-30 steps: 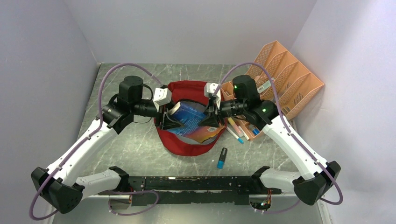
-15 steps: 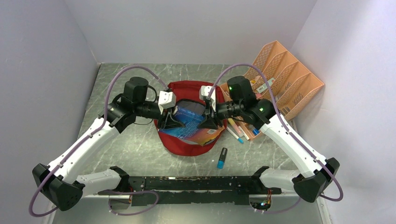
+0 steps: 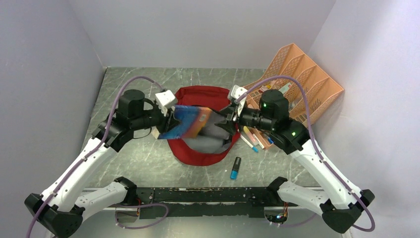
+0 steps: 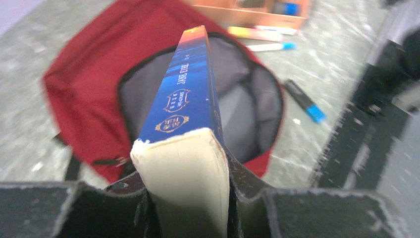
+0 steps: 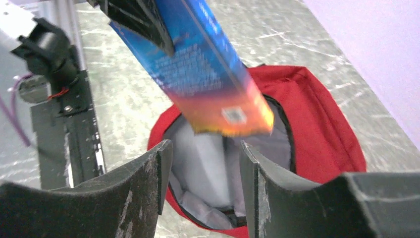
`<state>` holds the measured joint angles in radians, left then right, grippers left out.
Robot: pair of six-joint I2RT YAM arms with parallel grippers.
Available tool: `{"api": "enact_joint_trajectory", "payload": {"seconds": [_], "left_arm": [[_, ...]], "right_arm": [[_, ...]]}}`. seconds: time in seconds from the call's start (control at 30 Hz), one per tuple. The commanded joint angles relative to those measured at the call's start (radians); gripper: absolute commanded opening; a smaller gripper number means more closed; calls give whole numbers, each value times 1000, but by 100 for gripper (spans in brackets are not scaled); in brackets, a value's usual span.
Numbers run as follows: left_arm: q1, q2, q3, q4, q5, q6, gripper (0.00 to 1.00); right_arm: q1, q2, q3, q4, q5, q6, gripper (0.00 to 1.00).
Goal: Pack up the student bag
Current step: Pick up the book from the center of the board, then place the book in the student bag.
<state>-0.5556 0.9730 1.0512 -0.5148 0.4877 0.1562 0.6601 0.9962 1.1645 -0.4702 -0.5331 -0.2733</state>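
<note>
The grey marbled worktop (image 3: 129,163) carries the student bag (image 3: 198,157) near its middle, lying flat with its mouth open. A peach mesh organiser (image 3: 307,84) sits in the far right corner. A few pens (image 3: 250,141) lie just right of the bag. A blue-tipped marker (image 3: 235,168) lies apart from them, closer to the near edge, where a black rail (image 3: 208,194) runs.

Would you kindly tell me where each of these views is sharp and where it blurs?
Top external: evenly lit and crisp, only the book slightly smeared. Left wrist: the book's page edge is fairly sharp, the student bag and blue marker behind it soft. Right wrist: the book is blurred, the bag's grey lining glares pale.
</note>
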Motion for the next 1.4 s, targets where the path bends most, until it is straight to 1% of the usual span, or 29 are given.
{"api": "enact_joint_trajectory", "payload": {"seconds": [0.0,0.1,0.13,0.17,0.2,0.3,0.33,0.4,0.47,0.53,0.7,0.83,0.87,1.13,1.3,1.37], "left_arm": [[72,-71,55,143,-275,-101,5],[82,-74,104,112,-446,-144,5],[82,-76,118,102,-480,-149,5],[82,-78,131,94,-545,-150,5],[82,-81,141,87,-574,-182,5],[82,-91,155,68,-635,-206,5],[82,-95,155,60,-656,-213,5],[82,-98,159,33,-752,-258,5],[82,-99,163,-6,-854,-305,5],[82,-101,164,-39,-911,-336,5],[82,-140,156,-64,-942,-348,5],[82,-159,155,-82,-948,-343,5],[82,-161,152,-86,-949,-345,5],[82,-167,147,-91,-949,-355,5],[82,-166,148,-104,-953,-353,5],[82,-169,147,-108,-955,-354,5]], "right_arm": [[-5,-42,-67,111,198,88,56],[-4,-25,-86,109,242,68,56],[-5,-15,-96,114,236,56,57],[-5,-8,-111,126,217,31,56],[-5,-3,-133,152,198,9,57],[18,27,-204,241,165,-47,55],[41,48,-213,256,186,-60,54],[93,109,-211,259,234,-121,54],[149,186,-204,243,321,-194,54],[191,265,-196,237,387,-258,54],[207,406,-196,308,484,-342,55],[212,475,-203,366,570,-415,66],[213,493,-199,369,581,-427,67],[214,600,-167,351,543,-460,68],[213,651,-173,364,564,-479,69],[212,681,-173,378,604,-486,69]]}}
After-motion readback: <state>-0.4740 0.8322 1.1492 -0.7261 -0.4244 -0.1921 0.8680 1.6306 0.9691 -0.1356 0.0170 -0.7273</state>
